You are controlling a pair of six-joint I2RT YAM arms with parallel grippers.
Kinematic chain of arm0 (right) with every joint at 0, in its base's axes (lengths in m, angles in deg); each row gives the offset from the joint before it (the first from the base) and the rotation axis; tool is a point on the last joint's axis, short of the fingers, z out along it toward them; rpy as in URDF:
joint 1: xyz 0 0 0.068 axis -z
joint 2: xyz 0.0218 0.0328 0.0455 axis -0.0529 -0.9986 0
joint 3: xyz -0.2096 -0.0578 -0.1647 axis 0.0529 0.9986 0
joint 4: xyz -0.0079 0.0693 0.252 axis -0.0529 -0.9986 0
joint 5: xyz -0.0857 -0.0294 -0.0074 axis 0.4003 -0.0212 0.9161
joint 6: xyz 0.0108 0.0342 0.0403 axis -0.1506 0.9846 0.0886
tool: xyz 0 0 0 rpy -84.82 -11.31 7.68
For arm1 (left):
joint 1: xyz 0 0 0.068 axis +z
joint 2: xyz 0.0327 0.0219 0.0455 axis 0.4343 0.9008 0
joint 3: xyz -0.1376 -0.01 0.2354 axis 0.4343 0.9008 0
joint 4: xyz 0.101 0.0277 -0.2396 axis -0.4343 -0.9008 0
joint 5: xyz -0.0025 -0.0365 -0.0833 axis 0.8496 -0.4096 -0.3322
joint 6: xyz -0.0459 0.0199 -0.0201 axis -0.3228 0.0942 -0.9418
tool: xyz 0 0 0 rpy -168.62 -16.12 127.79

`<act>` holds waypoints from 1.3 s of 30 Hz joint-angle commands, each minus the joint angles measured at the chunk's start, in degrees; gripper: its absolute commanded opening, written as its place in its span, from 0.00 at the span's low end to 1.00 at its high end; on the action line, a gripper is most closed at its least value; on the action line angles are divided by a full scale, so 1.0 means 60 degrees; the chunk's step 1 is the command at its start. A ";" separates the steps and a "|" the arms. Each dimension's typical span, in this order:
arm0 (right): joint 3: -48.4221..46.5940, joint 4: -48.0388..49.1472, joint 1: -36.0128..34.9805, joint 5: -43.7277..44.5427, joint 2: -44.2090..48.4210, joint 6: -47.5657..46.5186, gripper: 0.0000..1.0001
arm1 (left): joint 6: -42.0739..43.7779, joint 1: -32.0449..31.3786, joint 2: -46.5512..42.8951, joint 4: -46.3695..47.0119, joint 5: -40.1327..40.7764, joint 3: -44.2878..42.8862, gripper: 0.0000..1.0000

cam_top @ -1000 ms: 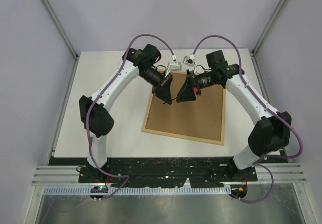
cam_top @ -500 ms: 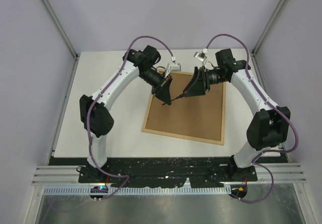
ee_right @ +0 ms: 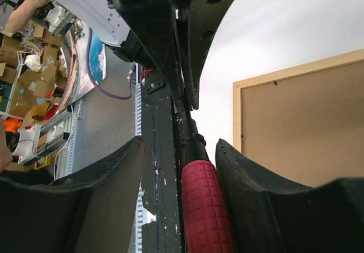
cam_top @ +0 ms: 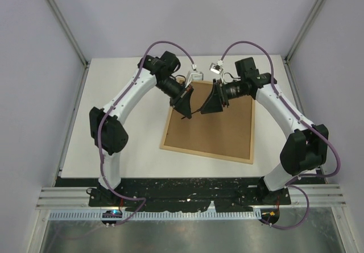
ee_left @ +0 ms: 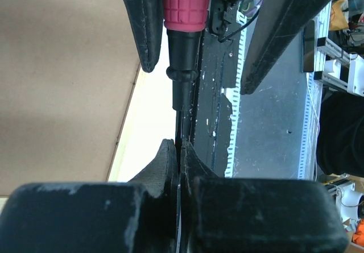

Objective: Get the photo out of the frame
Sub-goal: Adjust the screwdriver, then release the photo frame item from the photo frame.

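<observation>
The frame (cam_top: 210,131) lies back-up on the white table, its brown fibreboard panel facing up inside a light-wood rim; it also shows in the left wrist view (ee_left: 62,77) and the right wrist view (ee_right: 301,128). The photo is hidden. My left gripper (cam_top: 186,112) hovers over the frame's upper left part, shut (ee_left: 178,148) on the thin dark shaft of a red-handled tool (ee_left: 187,5). My right gripper (cam_top: 206,110) faces it, open (ee_right: 179,142), with the tool's red handle (ee_right: 206,207) between its fingers, lying against one finger with a gap to the other.
The white table (cam_top: 119,122) extends left of the frame. A black base strip (cam_top: 187,187) runs along the near edge. Purple cables loop above both arms. Pale walls and metal posts enclose the table at the back and sides.
Half a second ago my right gripper was drawn back to the upper right, its fingers still at the tool's handle end. It has moved back down-left, with its fingers around the red handle. The left gripper stays put.
</observation>
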 commanded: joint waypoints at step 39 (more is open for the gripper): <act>0.2271 0.6898 -0.0778 0.1216 -0.4112 0.7074 0.08 | -0.2690 0.2281 -0.1425 0.4718 0.5691 0.5977 0.83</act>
